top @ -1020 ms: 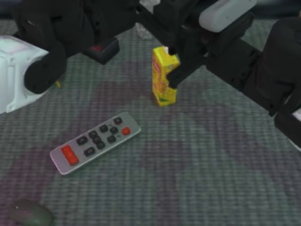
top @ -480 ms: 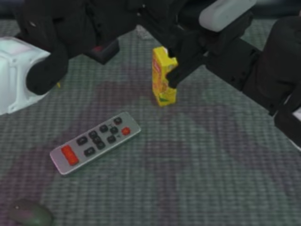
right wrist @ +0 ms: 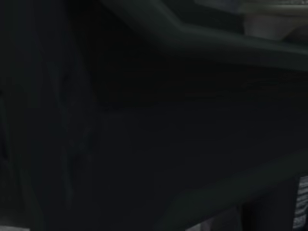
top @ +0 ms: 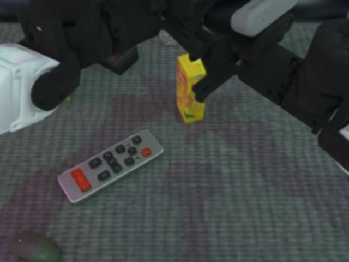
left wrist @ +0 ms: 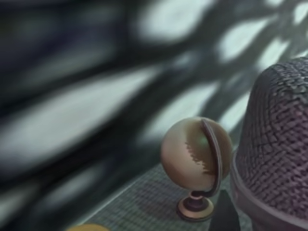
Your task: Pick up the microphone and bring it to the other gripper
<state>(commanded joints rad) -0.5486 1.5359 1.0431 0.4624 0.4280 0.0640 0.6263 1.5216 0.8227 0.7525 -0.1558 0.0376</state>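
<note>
The microphone shows its round silver-grey mesh head [left wrist: 279, 144] very close in the left wrist view, lifted off the table. In the top view only a grey bit of the head [top: 163, 37] peeks out between the two arms at the back middle. My right gripper [top: 195, 61], on the arm with the slim white link [top: 262, 15], is shut on the black handle just behind the yellow carton. My left gripper [top: 130, 52], on the arm with the white boxy block [top: 16, 87], sits just left of the head. One black fingertip [left wrist: 224, 216] lies beside the mesh. The right wrist view is dark.
A yellow carton [top: 190, 90] stands upright under the right gripper. A grey remote [top: 112, 166] with a red button lies left of centre. A dark mouse [top: 35, 248] sits at the front left corner. A small globe [left wrist: 195, 159] stands behind the microphone.
My left arm's wrist has edged slightly down and right, closer to the microphone head. The right arm, carton and remote have stayed put.
</note>
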